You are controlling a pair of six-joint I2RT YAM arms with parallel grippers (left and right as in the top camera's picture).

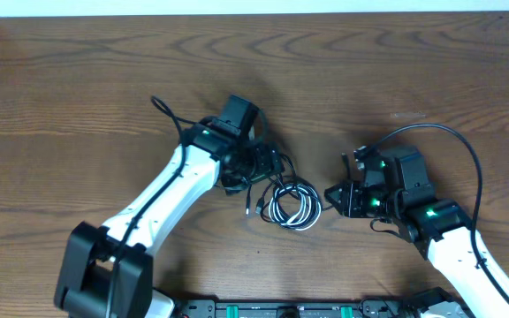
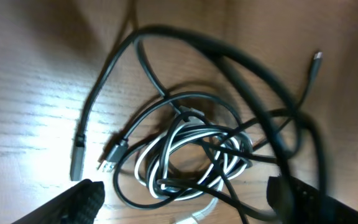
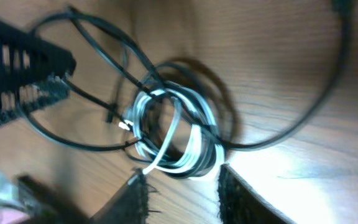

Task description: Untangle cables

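we found the left pincer (image 2: 185, 188) with its jaws spread wide and nothing caught between them; its two fingers (image 2: 86, 200) stood well apart at the near edge of the knot. the cables (image 2: 191, 155) lay on the table (image 2: 36, 112) just ahead of that pincer, in the space its jaws faced. the white cable (image 2: 146, 158) was coiled in a loose ring, and the black cables (image 2: 107, 68) wound through it and looped out beyond. a silver plug (image 2: 108, 163) rested near one finger without touching it, and a small plug (image 2: 317, 57) lay far ahead on the other side.

the right pincer (image 3: 182, 175) also stood parted, gripping nothing. the same coil lay just in front of its fingertips (image 3: 132, 198) — whether it touched them we could not tell, for that view was blurred. from above, the tangle sat between the two pincers, with the left one hanging over the black loops and the right one just beside the white ring.
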